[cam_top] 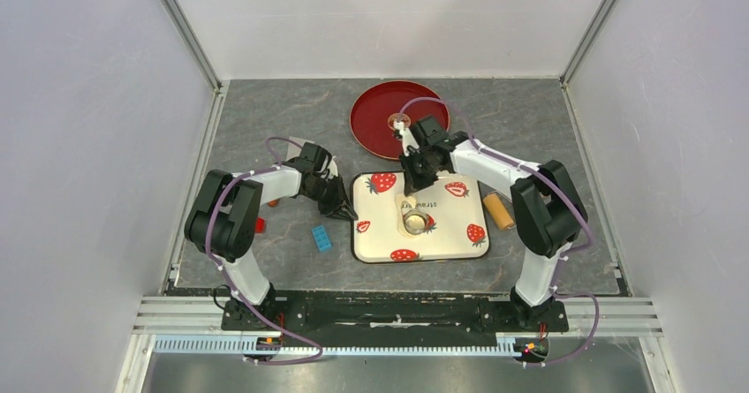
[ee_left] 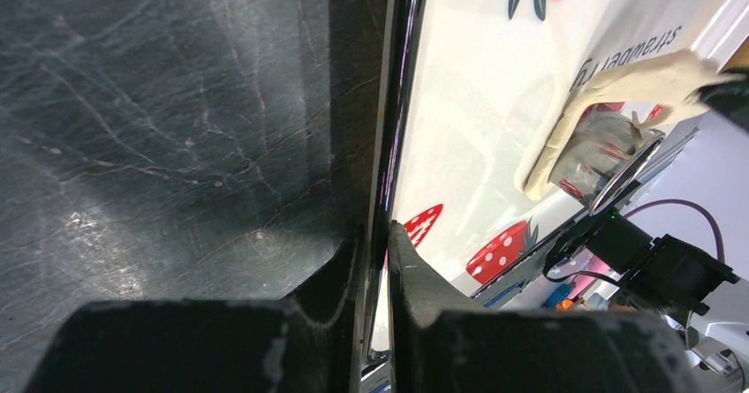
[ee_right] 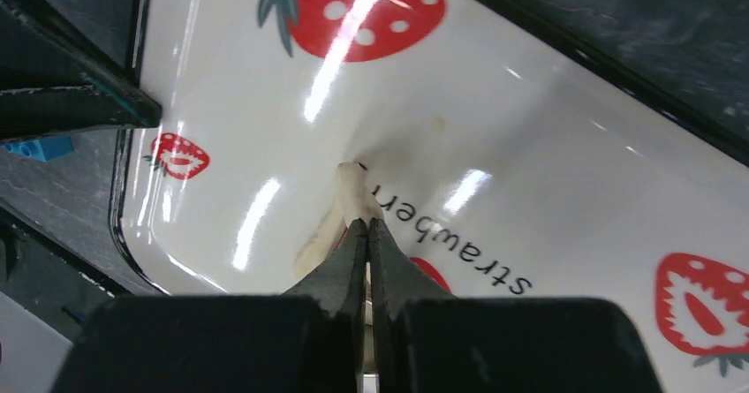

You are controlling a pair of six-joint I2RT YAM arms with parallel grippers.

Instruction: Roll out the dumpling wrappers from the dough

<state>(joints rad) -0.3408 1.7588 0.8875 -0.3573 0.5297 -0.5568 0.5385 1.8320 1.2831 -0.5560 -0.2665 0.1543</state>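
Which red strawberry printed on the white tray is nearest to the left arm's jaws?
The small red strawberry at the white tray's left edge: the left gripper clamps the rim beside it; the others lie farther right.

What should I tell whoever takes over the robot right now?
Left gripper shut on the strawberry tray's left rim.
Right gripper shut on one end of the dough strip.
The strip drapes down against the metal ring on the tray.
Done: dough flattened, ring set down.
Left: probably pull the strip away and free a wrapper; none clearly shows yet.
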